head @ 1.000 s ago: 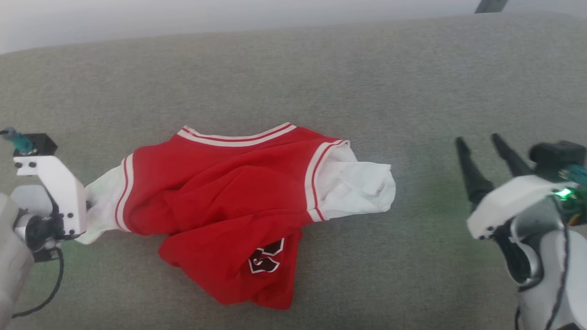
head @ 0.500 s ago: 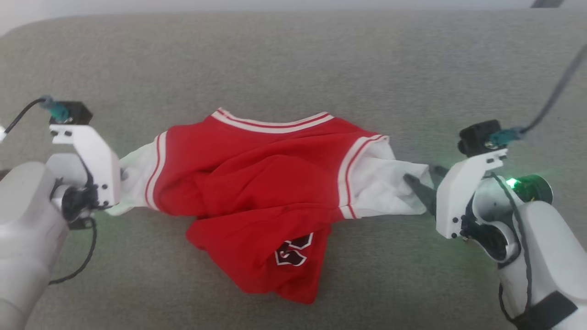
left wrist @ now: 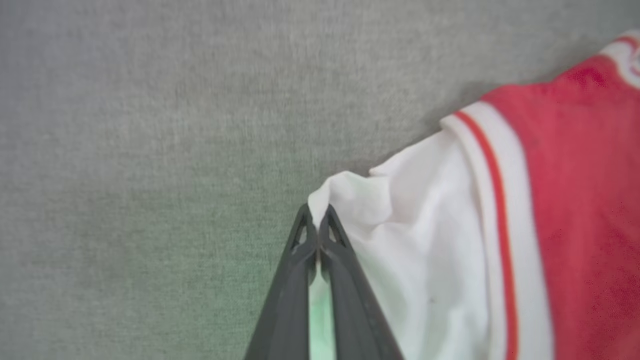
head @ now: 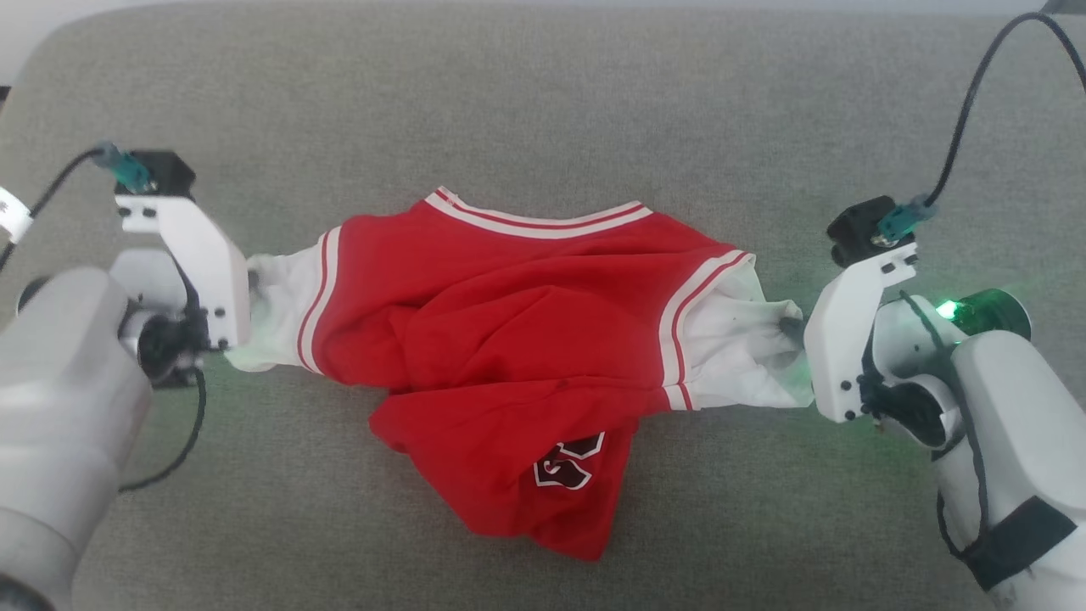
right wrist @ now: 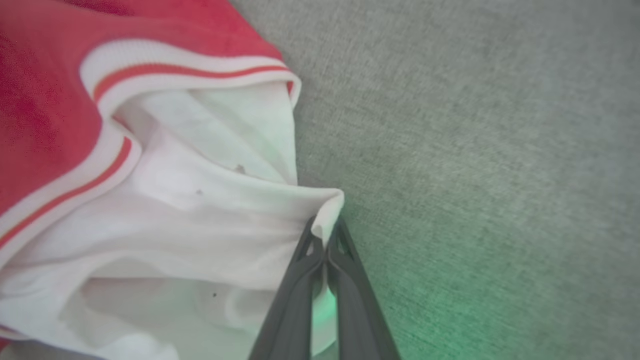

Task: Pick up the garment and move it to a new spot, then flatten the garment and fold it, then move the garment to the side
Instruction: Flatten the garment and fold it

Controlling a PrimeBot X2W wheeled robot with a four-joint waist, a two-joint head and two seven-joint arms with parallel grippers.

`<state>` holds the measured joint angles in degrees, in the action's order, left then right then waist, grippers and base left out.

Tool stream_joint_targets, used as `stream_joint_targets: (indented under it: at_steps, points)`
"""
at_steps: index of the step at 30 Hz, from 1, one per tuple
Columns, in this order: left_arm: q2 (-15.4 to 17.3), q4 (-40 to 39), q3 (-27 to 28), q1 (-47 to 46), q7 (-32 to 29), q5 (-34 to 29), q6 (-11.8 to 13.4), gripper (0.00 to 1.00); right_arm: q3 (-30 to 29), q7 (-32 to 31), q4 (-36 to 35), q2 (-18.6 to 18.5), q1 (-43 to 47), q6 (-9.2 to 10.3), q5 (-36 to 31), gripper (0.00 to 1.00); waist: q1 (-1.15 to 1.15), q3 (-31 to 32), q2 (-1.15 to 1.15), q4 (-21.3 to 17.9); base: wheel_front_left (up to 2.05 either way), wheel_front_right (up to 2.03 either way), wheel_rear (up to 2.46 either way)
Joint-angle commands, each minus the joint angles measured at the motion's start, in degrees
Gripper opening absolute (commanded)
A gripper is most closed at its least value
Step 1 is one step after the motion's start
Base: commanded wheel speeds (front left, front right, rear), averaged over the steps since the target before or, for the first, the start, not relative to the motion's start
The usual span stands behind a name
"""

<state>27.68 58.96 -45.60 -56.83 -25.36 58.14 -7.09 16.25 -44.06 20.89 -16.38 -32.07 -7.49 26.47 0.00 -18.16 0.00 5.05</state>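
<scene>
Upholstery of grey weave [head: 543, 102] is carrying the whole scene. The garment [head: 509, 322], a red jersey with white short sleeves and red-white striped trim, is lying crumpled at the middle of this surface, its striped collar band facing the far side and its red body bunching in folds toward the near side.

The two pale arms are flanking it in the head view, the left arm [head: 59, 399] at one sleeve and the right arm [head: 1001, 407] at the other.

The left sleeve [head: 276, 310] is stretching outward to the left claw [left wrist: 318, 225], whose dark fingers are pressing together on a pinch of the white sleeve edge. The right sleeve [head: 738, 356] is wrinkling toward the right claw [right wrist: 327, 235], which is likewise clamping tight on a fold of white cloth at the sleeve's outer edge.

A black-and-white numeral patch [head: 570, 462] is showing on the lowest red fold; its digits are not legible. A green light [head: 946, 310] is glowing on the right wrist.
</scene>
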Motion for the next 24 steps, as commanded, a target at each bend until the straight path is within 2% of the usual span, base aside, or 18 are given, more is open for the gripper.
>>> stream_joint_targets:
  at_steps: [1, 10, 24]
  points:
    - [-0.11, 0.02, 0.33, -1.89, 0.76, 0.92, -0.31, 0.0, -0.72, 1.02, 1.29, 0.23, -0.2, 0.02, 0.31, 0.0, 0.0, 0.99, 0.0, 0.02, 0.0, 0.0, 0.0]
    - [1.65, -3.68, -1.49, -9.79, 2.2, -1.22, -0.4, 0.0, -5.82, 6.99, 0.5, -0.85, -9.07, 0.0, -1.22, 0.0, 0.0, 8.2, 0.0, -0.64, 0.0, 0.0, 0.0]
    - [4.83, -4.93, -1.09, -23.16, 2.93, -1.78, -0.42, 0.0, -5.82, 17.97, 7.44, -0.1, -25.21, 0.0, -2.0, 0.0, 0.0, 17.43, 0.0, -3.84, 0.0, 0.0, 0.0]
